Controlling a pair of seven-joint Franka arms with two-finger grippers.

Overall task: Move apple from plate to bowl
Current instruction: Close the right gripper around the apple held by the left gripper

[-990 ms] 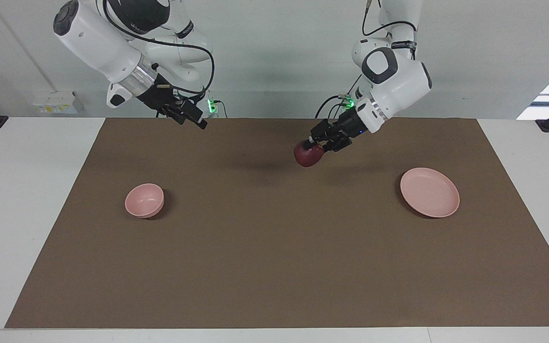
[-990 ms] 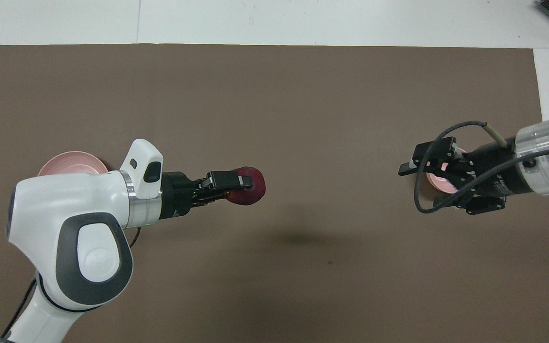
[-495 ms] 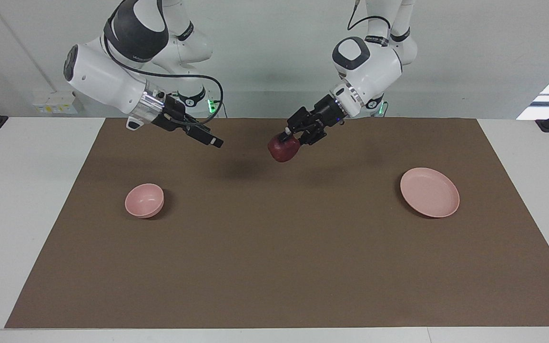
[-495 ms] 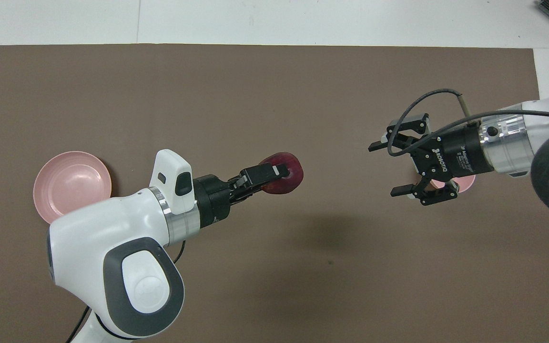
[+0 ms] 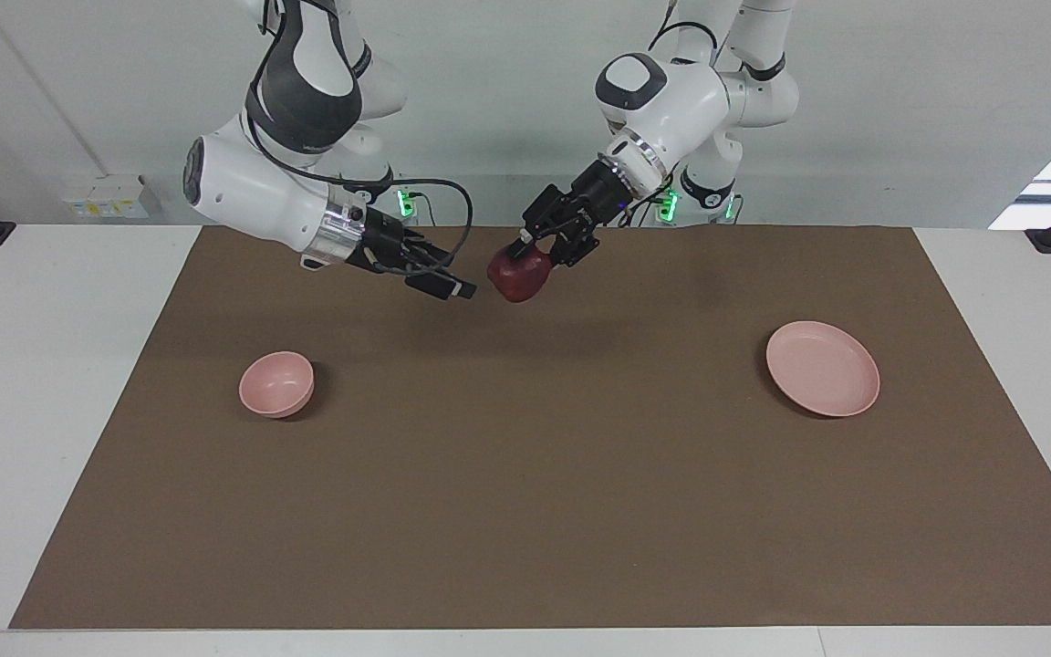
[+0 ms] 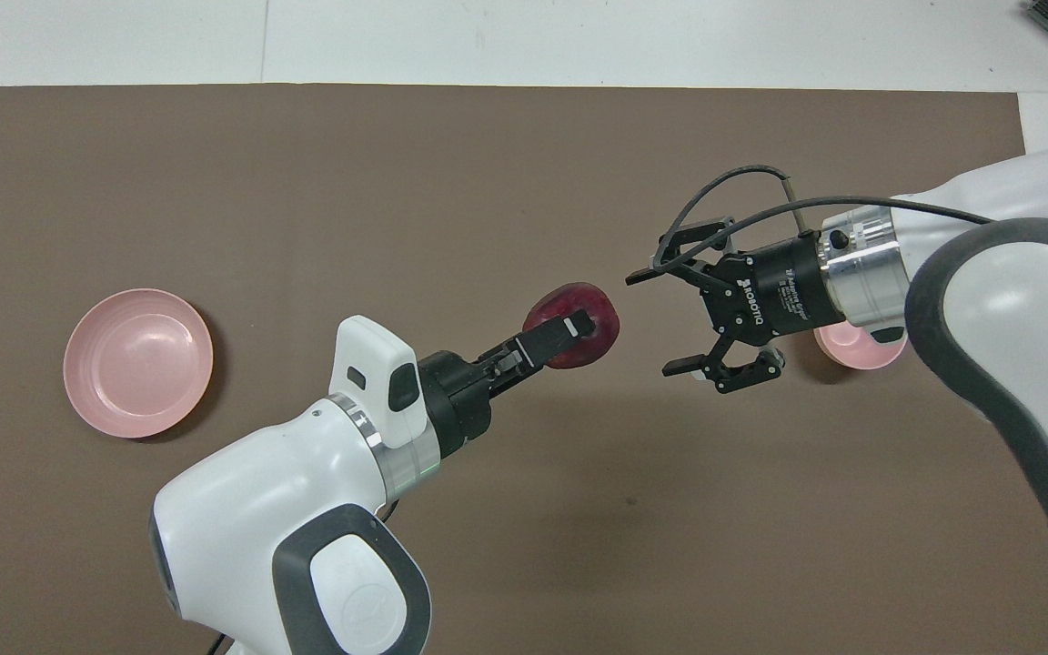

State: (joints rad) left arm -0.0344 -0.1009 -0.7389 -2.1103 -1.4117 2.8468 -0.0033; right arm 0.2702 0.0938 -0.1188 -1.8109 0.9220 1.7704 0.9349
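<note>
The dark red apple (image 5: 516, 276) hangs in the air over the middle of the mat, held by my left gripper (image 5: 524, 261), which is shut on it. It also shows in the overhead view (image 6: 579, 309) with the left gripper (image 6: 577, 324). My right gripper (image 5: 458, 286) is open, its fingers spread, level with the apple and a short gap from it; the overhead view shows the right gripper (image 6: 651, 325) too. The pink plate (image 5: 822, 368) (image 6: 137, 362) lies bare toward the left arm's end. The pink bowl (image 5: 276, 383) stands toward the right arm's end, partly covered by the right wrist in the overhead view (image 6: 851, 347).
A brown mat (image 5: 525, 511) covers most of the white table (image 5: 51, 383). Both arms reach in over the part of the mat nearest the robots.
The left gripper has carried the apple from near the plate toward the right arm's end. The right gripper has moved toward the apple with its fingers spread, closing the gap.
</note>
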